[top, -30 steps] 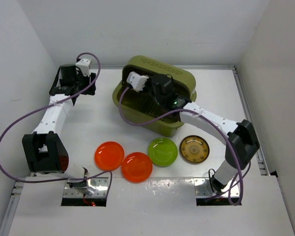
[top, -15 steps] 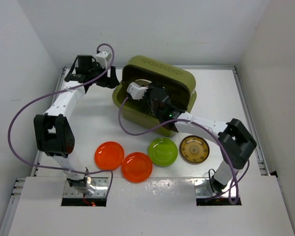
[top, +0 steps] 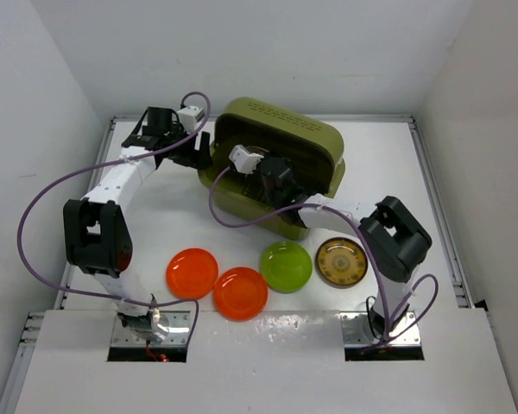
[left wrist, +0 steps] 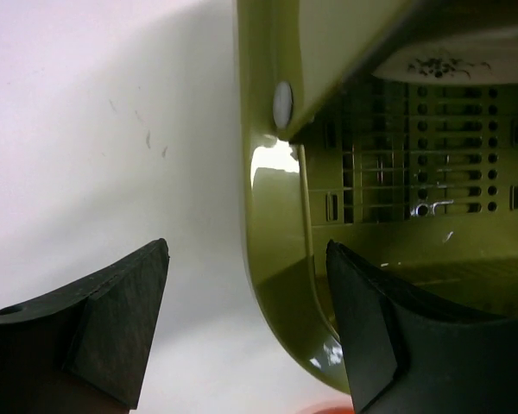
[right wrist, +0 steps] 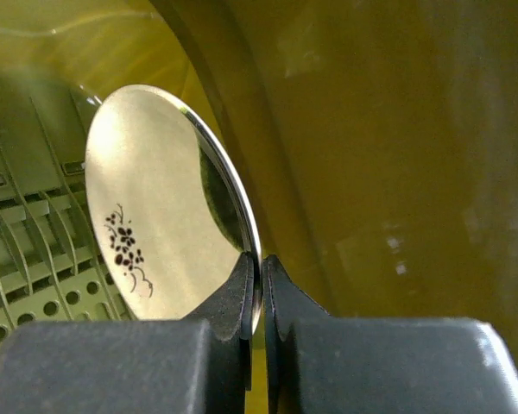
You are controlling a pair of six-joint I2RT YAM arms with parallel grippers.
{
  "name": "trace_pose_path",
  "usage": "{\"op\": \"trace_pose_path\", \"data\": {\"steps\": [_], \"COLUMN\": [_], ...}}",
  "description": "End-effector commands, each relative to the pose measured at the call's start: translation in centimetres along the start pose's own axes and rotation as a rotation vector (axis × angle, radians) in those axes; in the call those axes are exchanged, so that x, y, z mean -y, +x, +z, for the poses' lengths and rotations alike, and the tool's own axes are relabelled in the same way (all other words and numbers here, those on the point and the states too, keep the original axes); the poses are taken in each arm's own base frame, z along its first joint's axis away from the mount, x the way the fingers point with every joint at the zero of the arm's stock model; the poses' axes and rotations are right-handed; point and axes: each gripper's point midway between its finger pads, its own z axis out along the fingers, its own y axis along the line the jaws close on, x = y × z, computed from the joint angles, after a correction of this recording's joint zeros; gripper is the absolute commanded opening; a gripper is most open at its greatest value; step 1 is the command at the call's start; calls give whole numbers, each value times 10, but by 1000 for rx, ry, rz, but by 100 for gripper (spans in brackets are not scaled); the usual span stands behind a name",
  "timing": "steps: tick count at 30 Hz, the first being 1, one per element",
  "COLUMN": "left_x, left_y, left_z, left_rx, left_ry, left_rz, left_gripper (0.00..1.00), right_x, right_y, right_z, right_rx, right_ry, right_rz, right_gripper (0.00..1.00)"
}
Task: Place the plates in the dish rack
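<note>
Right wrist view: the right tool (right wrist: 261, 293) is pinched nearly closed on the thin rim of a glossy cream plate (right wrist: 155, 216), which stands on edge inside the olive plastic dish rack (right wrist: 371, 172). The left tool (left wrist: 246, 259) is spread wide and empty, with the rack's rounded corner rim between its fingers. Beyond the rack, two orange-red plates (top: 192, 272) (top: 240, 292), a lime green plate (top: 286, 266) and a brown patterned plate (top: 341, 261) lie flat on the counter (top: 466, 190).

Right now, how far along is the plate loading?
Nothing looks released yet. The right end effector grips a white floral plate on edge inside the dish rack; the left end effector is open astride the rack's wall. Two orange-red plates, the lime green plate and the brown patterned plate sit on the table.
</note>
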Motion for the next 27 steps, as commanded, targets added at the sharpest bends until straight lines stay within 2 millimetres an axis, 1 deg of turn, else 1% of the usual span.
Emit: {"op": "trace_pose_path", "data": {"steps": [1,2,3,4,5,7,9,10,11,12,13,15,17,20,21,22,25,27], "left_x": [5,5,5,5,5,5,3,2,2,2,1,2,1,1,0,0,0,0], "left_y": [-15,-15,-15,-15,-15,-13,-13,-10,-10,-10,-8,-8,-5,-5,-2,-2,0,0], "left_z": [-21,-21,-21,-21,-21,-21,-21,-18,-18,-18,-15,-15,-12,-12,-9,-9,-9,-9], "left_rx": [53,53,53,52,52,44,43,34,34,34,25,26,17,16,8,8,-1,-1], "left_ry": [-25,-25,-25,-25,-25,-24,-33,-32,-32,-32,-31,-22,-21,-21,-19,-19,-18,-18], "left_rz": [59,59,59,68,69,75,74,82,82,82,88,88,93,93,90,90,87,87], "left_gripper": [78,78,78,78,78,78,78,78,78,78,78,78,78,78,78,78,78,78], "right_x": [13,11,4,9,9,19,23,32,32,38,36,44,47,58,64,65,57,48], "right_y": [-10,-9,-6,-4,-4,-3,-3,-5,-4,-9,-7,-11,-14,-15,-15,-18,-14,-5], "right_z": [13,18,22,26,32,42,48,48,49,46,45,42,41,41,41,41,45,46], "right_rx": [15,10,-2,-7,-11,-30,-34,-35,-35,-22,-23,-7,5,11,7,13,24,15], "right_ry": [56,57,46,60,67,133,164,187,189,204,202,236,249,290,306,313,276,251], "right_rz": [114,125,131,142,133,137,115,124,124,126,106,82,68,59,55,59,57,68], "right_gripper": [0,0,0,0,0,0,0,0,0,0,0,0,0,0,0,0,0,0]}}
